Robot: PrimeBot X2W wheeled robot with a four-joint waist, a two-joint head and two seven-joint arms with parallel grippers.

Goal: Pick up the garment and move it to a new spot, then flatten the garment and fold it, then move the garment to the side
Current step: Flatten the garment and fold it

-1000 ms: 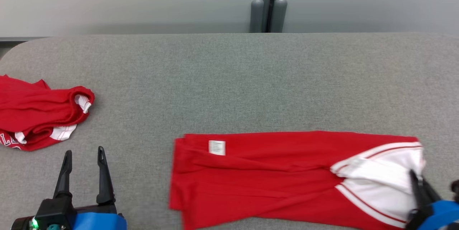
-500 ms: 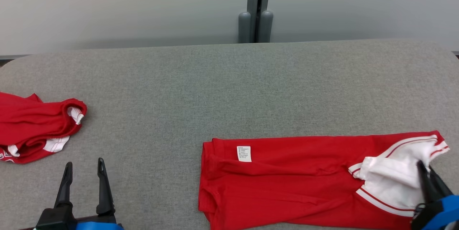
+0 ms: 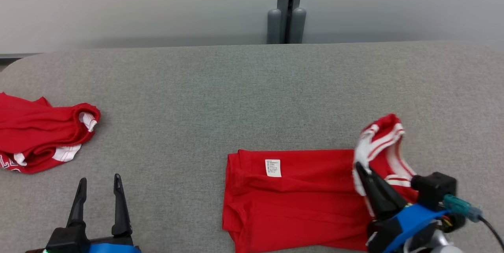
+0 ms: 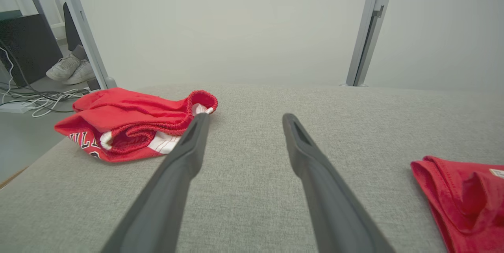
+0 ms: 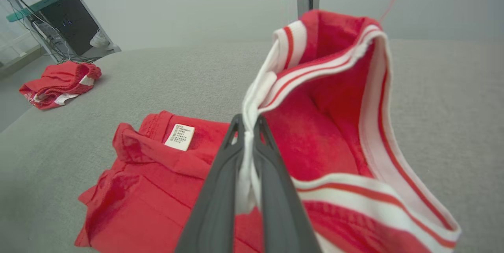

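Clamping garment [image 3: 295, 201] hem: right tool [image 3: 360, 168]; left tool [image 3: 99, 180] apart; second garment [image 3: 39, 131] far left.

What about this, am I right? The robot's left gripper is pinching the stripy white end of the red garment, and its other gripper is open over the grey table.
Not quite. The right gripper is the one pinching the stripy white end of the red garment, as the right wrist view shows. The left gripper is the open one over the grey table.
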